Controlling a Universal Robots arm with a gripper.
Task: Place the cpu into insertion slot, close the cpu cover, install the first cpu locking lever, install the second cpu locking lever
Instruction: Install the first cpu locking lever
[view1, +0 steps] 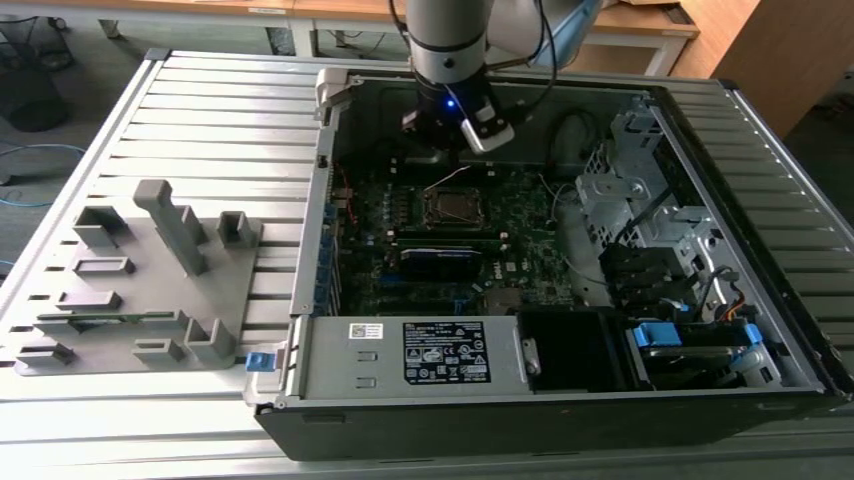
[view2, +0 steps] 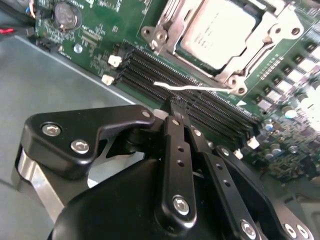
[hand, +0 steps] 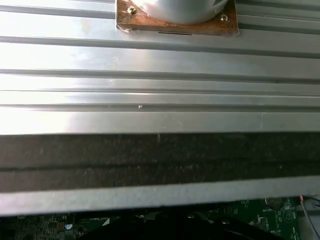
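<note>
In the second wrist view the silver-topped cpu (view2: 217, 32) lies in the insertion slot (view1: 454, 207), and the cpu cover (view2: 167, 22) lies down around it as a metal frame. One thin locking lever (view2: 195, 88) sticks out sideways from the socket corner, over the memory slots. The same lever (view1: 446, 181) stands raised in the exterior view. My gripper (view2: 175, 106) hangs just above the board beside that lever's free end. Its black fingers (view2: 172, 150) meet at the tips with nothing between them. In the exterior view the gripper (view1: 447, 140) hovers behind the socket, inside the case.
The open computer case (view1: 307, 330) lies on a slatted metal table (hand: 150, 60). A labelled power supply (view1: 427, 352) fills the case's near side. Drive bays and cables (view1: 654, 190) crowd the exterior view's right. A grey fixture (view1: 134, 280) stands at its left. A black card module (view1: 438, 262) sits in front of the socket.
</note>
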